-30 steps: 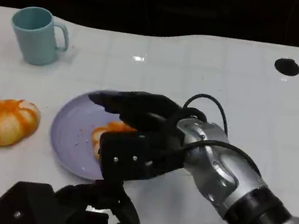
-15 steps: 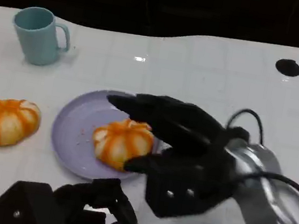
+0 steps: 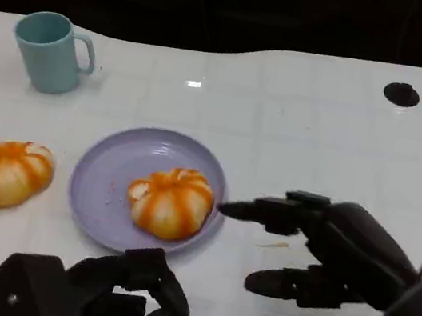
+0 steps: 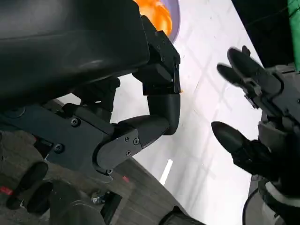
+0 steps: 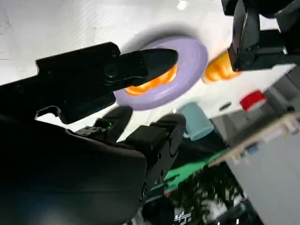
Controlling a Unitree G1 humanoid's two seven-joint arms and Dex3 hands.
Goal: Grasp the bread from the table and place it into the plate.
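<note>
An orange-striped bread roll (image 3: 170,201) lies on the purple plate (image 3: 106,181) at the table's middle; the right wrist view shows the roll (image 5: 154,82) and the plate (image 5: 193,60) too. A second roll (image 3: 6,172) sits on the table left of the plate. My right hand (image 3: 323,251) hovers just right of the plate, fingers spread, holding nothing, one fingertip pointing at the plate's rim. My left hand (image 3: 103,296) rests low at the front left with fingers curled in and nothing in them; it appears again in the left wrist view (image 4: 140,93).
A teal cup (image 3: 51,50) stands at the back left. A small black hole (image 3: 401,94) marks the table at the back right. The table's far edge runs along a dark background. Bare white tabletop lies right of the plate.
My right hand has let go of the roll on the plate and drawn back to the right and toward me, fingers closing. The left hand has stayed put.
</note>
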